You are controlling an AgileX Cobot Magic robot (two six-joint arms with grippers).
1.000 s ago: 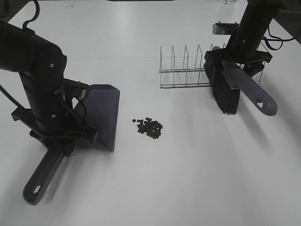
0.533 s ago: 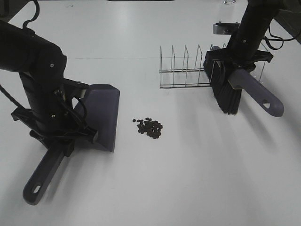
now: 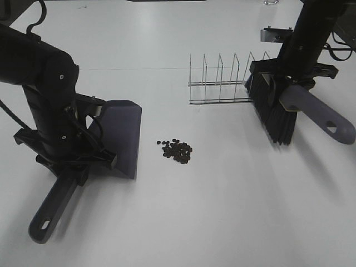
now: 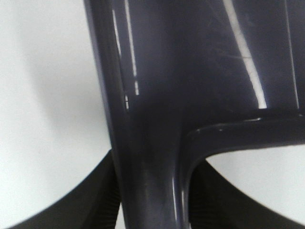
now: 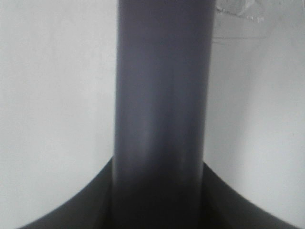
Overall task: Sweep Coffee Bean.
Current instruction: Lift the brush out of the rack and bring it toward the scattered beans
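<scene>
Wire rack far right, just beside brush clamped in right end effector. Left end effector grips dustpan. Coffee bean pile between.

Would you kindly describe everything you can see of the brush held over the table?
The brush has a long row of black bristles and a smooth grey-purple, plastic-looking handle with a hole at its free end. The right end effector is shut on the handle near the head, holding it tilted, bristles down, beside one end of the wire rack. Whether the bristles touch the table cannot be told.
</scene>
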